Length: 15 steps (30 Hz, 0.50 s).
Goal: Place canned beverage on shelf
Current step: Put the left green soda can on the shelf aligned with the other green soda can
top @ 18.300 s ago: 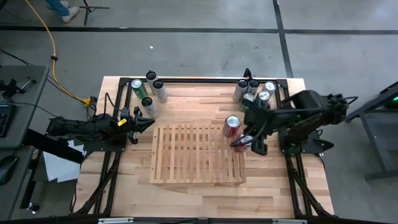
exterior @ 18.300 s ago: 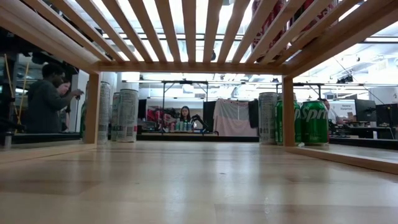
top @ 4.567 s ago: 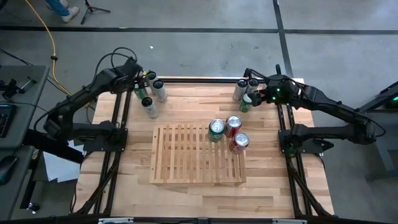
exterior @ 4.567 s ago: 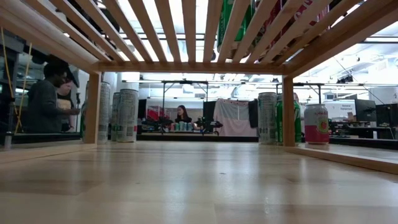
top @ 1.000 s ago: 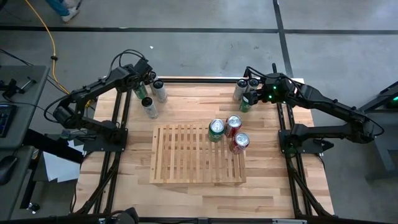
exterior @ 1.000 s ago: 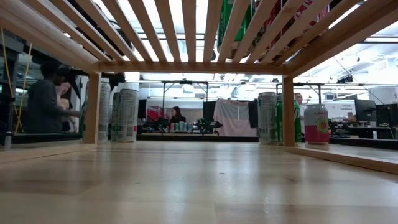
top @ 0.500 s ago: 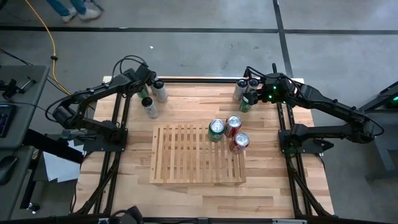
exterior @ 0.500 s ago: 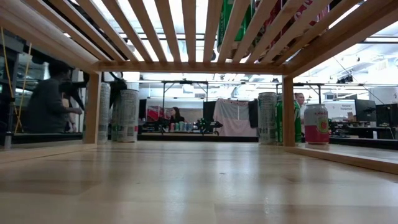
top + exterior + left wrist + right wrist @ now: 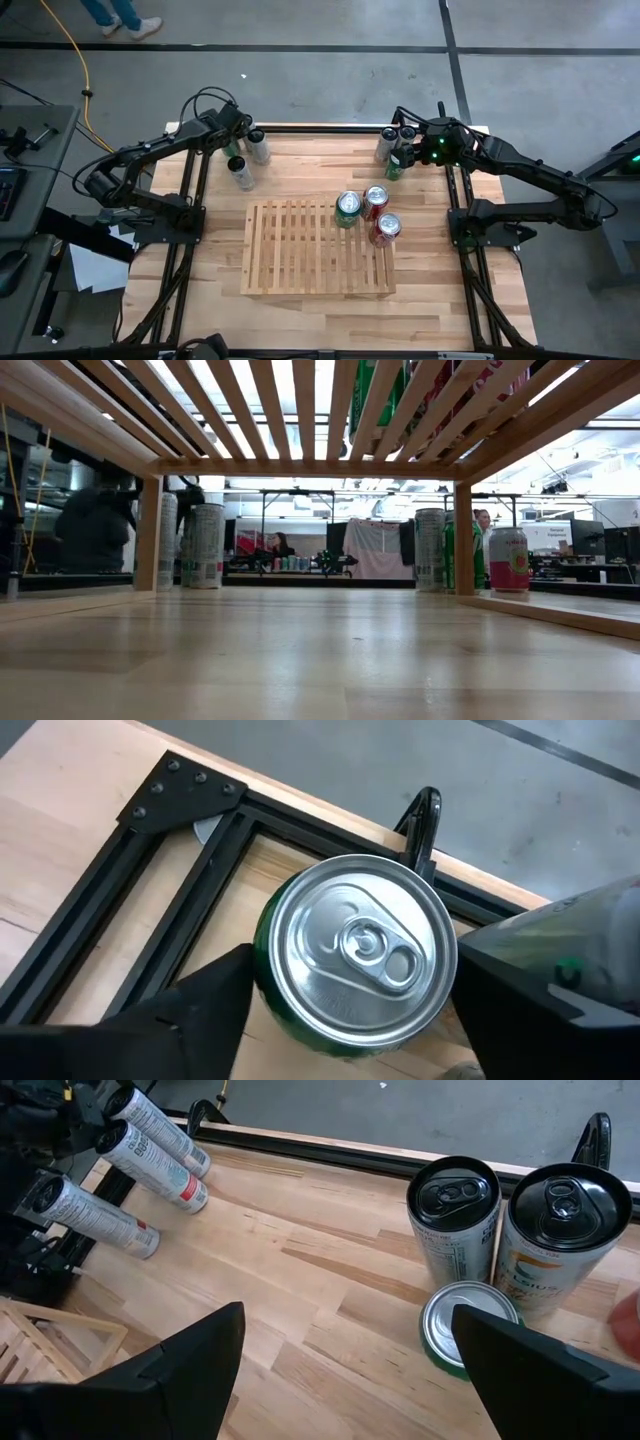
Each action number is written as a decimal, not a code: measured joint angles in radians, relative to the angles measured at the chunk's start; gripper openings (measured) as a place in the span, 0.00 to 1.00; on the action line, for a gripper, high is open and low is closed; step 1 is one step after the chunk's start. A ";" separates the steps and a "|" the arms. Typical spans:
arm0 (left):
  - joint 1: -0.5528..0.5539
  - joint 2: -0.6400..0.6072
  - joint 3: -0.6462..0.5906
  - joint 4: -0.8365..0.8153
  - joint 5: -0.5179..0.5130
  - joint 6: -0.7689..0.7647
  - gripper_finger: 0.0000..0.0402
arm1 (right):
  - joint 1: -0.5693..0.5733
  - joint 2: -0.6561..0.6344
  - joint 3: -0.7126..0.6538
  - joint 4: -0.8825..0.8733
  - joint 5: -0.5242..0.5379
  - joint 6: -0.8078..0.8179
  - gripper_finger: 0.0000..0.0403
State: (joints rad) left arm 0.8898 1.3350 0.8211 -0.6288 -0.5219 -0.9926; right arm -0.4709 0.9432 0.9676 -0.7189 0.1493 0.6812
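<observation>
The left gripper (image 9: 345,1010) sits over the far-left cluster of cans, its two dark fingers (image 9: 195,1010) either side of a green can (image 9: 352,960) whose silver lid and pull tab face straight up at the wrist camera. The jaws look to be narrowing on the can, but whether the pads already touch its wall is hard to judge from above. To do this grasp well, the fingers should stay level and centred on the body, close evenly, and lift straight up so the tall slim can just beside the claw is not knocked. The can is short, round and upright. The shelf (image 9: 290,250), a light slatted wooden rack, lies well apart toward mid-table with three cans at its right end. The right gripper (image 9: 340,1370) hangs open above a green can (image 9: 462,1325) among the far-right cans.
</observation>
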 joint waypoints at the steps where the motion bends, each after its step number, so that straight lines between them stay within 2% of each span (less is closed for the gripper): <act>1: 0.000 0.000 0.000 -0.001 -0.002 0.001 0.67 | 0.000 0.000 0.000 0.000 0.000 0.001 0.85; 8: 0.000 -0.019 -0.001 -0.024 0.012 0.043 0.66 | 0.000 0.000 0.000 0.001 0.000 0.020 0.85; 15: 0.000 -0.120 -0.009 -0.124 0.008 0.078 0.66 | 0.000 0.000 0.000 0.006 0.001 0.021 0.85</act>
State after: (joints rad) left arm 0.8894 1.2151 0.8121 -0.7532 -0.5139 -0.9150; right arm -0.4709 0.9432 0.9676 -0.7126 0.1501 0.7023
